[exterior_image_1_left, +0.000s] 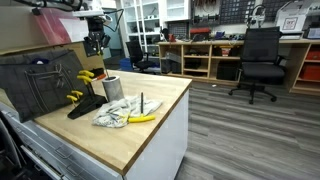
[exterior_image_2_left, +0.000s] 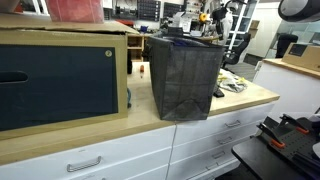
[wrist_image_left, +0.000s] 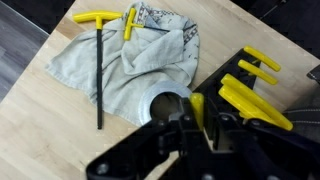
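Note:
My gripper (wrist_image_left: 200, 120) hangs high above the wooden counter (exterior_image_1_left: 150, 125), seen in an exterior view (exterior_image_1_left: 95, 44). Its fingers are close together on a thin yellow-handled tool (wrist_image_left: 197, 108). Right below it stands an open metal can (wrist_image_left: 165, 103), also seen in an exterior view (exterior_image_1_left: 112, 88). Beside the can is a black rack (wrist_image_left: 235, 120) with more yellow-handled tools (wrist_image_left: 250, 103). A grey cloth (wrist_image_left: 140, 60) lies on the counter with a black T-handle tool (wrist_image_left: 100, 70) and a small yellow T-handle tool on it.
A large black bag (exterior_image_2_left: 185, 75) stands on the counter next to the rack and also shows in an exterior view (exterior_image_1_left: 40, 85). A cardboard box (exterior_image_2_left: 60, 75) stands beside the bag. An office chair (exterior_image_1_left: 262, 60) and shelves (exterior_image_1_left: 200, 55) stand across the floor.

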